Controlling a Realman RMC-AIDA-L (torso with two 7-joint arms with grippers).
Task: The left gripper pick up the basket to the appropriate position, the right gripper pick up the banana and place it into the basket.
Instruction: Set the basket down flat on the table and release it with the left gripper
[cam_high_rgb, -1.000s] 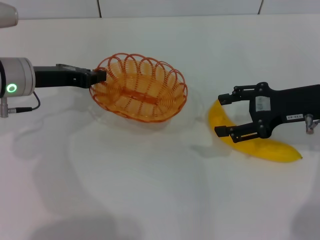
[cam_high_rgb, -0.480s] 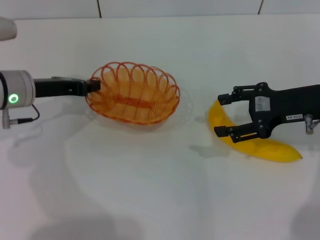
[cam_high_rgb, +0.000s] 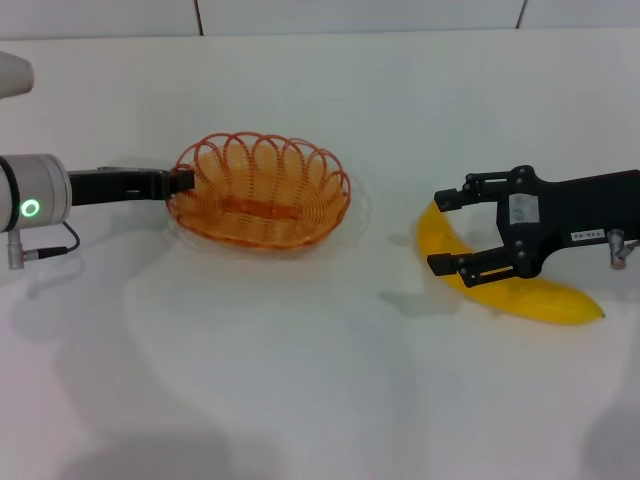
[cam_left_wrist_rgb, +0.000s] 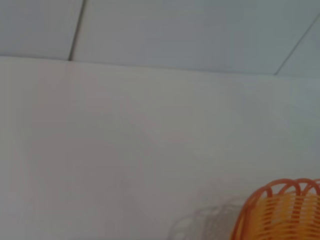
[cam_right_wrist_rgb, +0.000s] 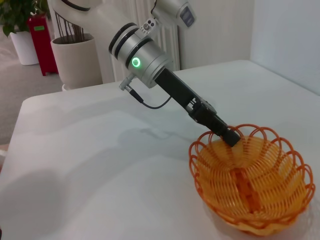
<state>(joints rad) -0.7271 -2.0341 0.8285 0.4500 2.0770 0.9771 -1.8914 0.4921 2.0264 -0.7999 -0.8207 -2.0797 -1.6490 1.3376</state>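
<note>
The orange wire basket (cam_high_rgb: 260, 190) rests on the white table left of centre. My left gripper (cam_high_rgb: 182, 181) is shut on the basket's left rim. The right wrist view shows the basket (cam_right_wrist_rgb: 250, 180) and the left gripper (cam_right_wrist_rgb: 229, 135) clamped on its rim. A corner of the basket (cam_left_wrist_rgb: 280, 210) shows in the left wrist view. The yellow banana (cam_high_rgb: 500, 275) lies on the table at the right. My right gripper (cam_high_rgb: 447, 230) is open, its fingers straddling the banana's upper end well above it.
The white table (cam_high_rgb: 300, 380) spreads wide in front and in the middle. A wall seam runs along the back. In the right wrist view a potted plant (cam_right_wrist_rgb: 17, 30) and a red bin (cam_right_wrist_rgb: 75, 60) stand beyond the table.
The left gripper has lowered the basket and drawn it left; it was tilted and raised, and now sits flat on the table. The right gripper and banana have not moved.
</note>
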